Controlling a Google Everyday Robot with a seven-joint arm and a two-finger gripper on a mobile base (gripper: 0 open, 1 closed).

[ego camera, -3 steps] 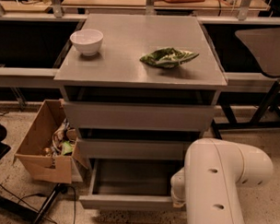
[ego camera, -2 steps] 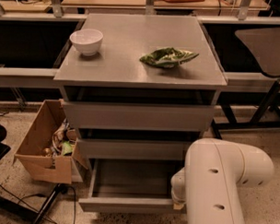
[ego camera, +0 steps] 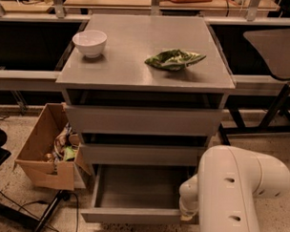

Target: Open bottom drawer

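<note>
While the box sat just left of the cabinet, the bottom drawer, lowest of three, stood pulled well out, showing its tray. At its front's right end the claw lay low, mostly hidden by the arm; whether it was spread or pinching could not be told. A straight, level outward pull would best keep the bottom drawer from jamming.

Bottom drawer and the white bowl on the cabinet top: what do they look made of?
The bottom drawer is likely painted metal or laminate: matte grey, flat tray, dull sheen. The white bowl is probably glazed ceramic, possibly plastic: smooth, glossy. The gripper is at the drawer's right front corner.
</note>
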